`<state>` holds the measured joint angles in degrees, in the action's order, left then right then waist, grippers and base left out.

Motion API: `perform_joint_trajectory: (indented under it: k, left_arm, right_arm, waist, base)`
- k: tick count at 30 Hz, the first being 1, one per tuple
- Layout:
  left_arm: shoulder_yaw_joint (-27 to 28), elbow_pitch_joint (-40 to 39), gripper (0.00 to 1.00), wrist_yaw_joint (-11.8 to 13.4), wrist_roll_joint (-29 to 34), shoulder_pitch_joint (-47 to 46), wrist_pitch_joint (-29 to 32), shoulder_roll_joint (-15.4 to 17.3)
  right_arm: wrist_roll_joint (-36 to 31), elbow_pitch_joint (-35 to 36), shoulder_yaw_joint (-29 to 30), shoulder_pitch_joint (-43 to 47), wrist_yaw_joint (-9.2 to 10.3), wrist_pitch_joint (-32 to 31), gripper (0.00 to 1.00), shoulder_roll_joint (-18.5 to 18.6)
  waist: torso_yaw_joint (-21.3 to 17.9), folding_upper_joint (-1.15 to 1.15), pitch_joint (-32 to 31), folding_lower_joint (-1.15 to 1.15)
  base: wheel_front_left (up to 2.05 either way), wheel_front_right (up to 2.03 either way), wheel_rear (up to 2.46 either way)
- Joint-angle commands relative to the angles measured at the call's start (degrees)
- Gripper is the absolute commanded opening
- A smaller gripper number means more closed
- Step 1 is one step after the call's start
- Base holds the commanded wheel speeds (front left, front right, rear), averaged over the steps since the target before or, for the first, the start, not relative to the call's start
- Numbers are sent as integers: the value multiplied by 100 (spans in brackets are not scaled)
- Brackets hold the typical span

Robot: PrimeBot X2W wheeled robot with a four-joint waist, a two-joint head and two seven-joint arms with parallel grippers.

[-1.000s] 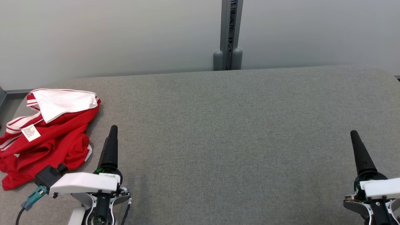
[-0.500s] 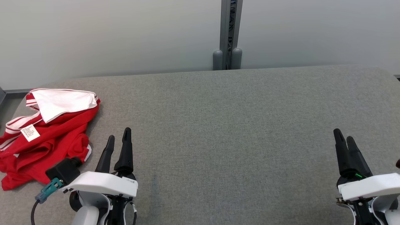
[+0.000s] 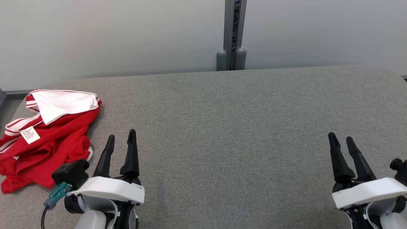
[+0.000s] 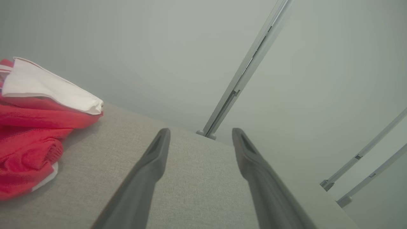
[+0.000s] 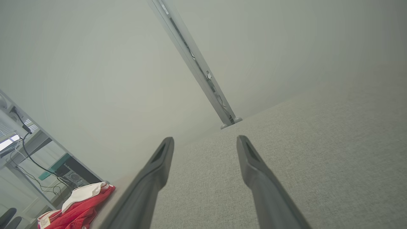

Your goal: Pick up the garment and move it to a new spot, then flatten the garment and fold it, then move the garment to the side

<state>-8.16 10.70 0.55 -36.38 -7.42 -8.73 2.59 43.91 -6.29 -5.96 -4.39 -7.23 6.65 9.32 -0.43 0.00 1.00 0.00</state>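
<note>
The left gripper (image 3: 121,135) is hovering high at the near left of the grey fabric-covered table (image 3: 241,121). Its two dark fingers (image 4: 149,168) are parted in a narrow V and gripping nothing, and in the left wrist view bare cloth surface is showing through the gap. Over at the near right, the right gripper (image 3: 340,137) is doing much the same: tips a little apart, nothing between them, pointing away across the table. A teal connector (image 3: 58,193) is jutting from the left wrist housing.

Now outward to the garment (image 3: 54,143). It is lying crumpled in a red heap at the left end of the table, just beside the left gripper on its outer side, close to the nearer finger but not touching it. A white panel (image 3: 65,103) is lying over the far end of the heap, red-and-white striped trim is running along its left edge, and a small white label (image 3: 31,135) is facing up. From the right gripper the garment is lying well apart, right across the table, and the right wrist view is catching it at lower left. Beyond the table's far edge a pale wall (image 3: 127,38) is rising, with a grey post (image 3: 232,28) splitting it.
</note>
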Motion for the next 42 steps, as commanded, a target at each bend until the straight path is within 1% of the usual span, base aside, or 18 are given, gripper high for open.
perform_joint_trajectory:
  k: [1,7,14,42]
  left_arm:
    - [17,-104,100,15,152,-26,-51,23]
    - [24,-211,100,89,574,46,-142,26]
    - [36,-313,100,152,968,90,-222,29]
    - [23,-557,100,267,2164,324,-506,37]
  right_arm:
    - [-137,91,-25,-129,-32,83,100,74]
    - [-550,198,-126,-128,-34,197,100,103]
    - [-930,249,-116,-89,-35,305,100,97]
    - [-2161,370,-470,-106,-37,671,100,184]
  waist:
    - [-1,0,1,0]
    - [1,0,1,0]
    - [7,0,7,0]
    - [-10,0,22,0]
  base:
    - [0,0,0]
    - [0,0,0]
    - [0,0,0]
    - [0,0,0]
